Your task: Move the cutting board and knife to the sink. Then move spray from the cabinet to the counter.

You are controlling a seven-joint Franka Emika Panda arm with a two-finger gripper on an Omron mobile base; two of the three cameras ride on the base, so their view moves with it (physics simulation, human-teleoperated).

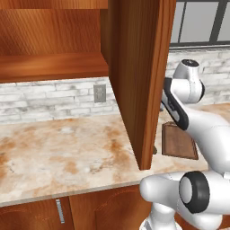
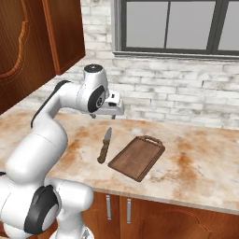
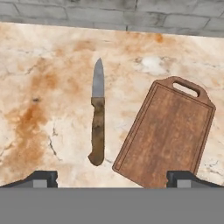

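Hovering above the worktop (image 2: pixel 196 158) with the pincer (image 3: pixel 112 178) spread wide and empty. Knife (image 3: pixel 98 117) lying flat just beside the board (image 3: pixel 168 133), apart from it, blade toward the brick wall. Best to pick one target, centre the tips over it, descend straight, close across the narrow width, then lift clear.

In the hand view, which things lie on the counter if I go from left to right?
knife → cutting board, both flat on the counter, apart from each other.
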